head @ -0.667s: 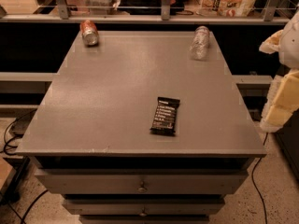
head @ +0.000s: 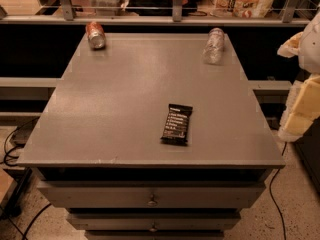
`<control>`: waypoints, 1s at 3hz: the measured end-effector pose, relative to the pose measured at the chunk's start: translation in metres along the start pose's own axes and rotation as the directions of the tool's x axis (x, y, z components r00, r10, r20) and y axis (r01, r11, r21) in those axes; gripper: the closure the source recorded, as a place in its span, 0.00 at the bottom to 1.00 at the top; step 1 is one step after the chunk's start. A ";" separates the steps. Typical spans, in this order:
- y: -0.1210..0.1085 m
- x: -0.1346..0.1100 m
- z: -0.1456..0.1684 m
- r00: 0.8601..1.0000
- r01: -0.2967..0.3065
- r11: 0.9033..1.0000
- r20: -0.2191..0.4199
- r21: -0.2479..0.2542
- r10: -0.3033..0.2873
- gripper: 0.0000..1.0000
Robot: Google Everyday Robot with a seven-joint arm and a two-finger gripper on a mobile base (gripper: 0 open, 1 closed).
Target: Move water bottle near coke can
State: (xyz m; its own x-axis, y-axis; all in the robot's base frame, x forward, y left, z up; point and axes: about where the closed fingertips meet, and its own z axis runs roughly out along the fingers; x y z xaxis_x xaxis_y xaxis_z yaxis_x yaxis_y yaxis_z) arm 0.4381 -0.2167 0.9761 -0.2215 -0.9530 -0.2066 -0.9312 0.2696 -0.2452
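Observation:
The water bottle, clear and crinkled, lies on its side at the far right of the grey table top. The coke can, red with a silver end, lies on its side at the far left corner. The two are far apart, the width of the table between them. My gripper hangs off the table's right edge, pale and yellowish. It is to the right of and nearer than the bottle, touching nothing and holding nothing that I can see.
A black snack bar lies on the table right of centre, toward the front. A railing with bags behind it runs along the far edge. Drawers sit below the top. Cables lie on the floor at left.

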 end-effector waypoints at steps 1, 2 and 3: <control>-0.002 -0.004 -0.002 1.000 0.004 1.000 0.018 0.015 -0.004 0.00; -0.013 -0.017 0.003 0.992 -0.020 0.999 0.129 0.033 0.016 0.00; -0.041 -0.036 0.024 0.927 -0.155 0.988 0.345 0.005 0.144 0.00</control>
State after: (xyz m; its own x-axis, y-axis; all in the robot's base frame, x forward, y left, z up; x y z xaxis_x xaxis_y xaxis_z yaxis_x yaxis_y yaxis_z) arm 0.4917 -0.1905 0.9706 -0.2394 -0.7975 -0.5538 -0.8843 0.4146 -0.2147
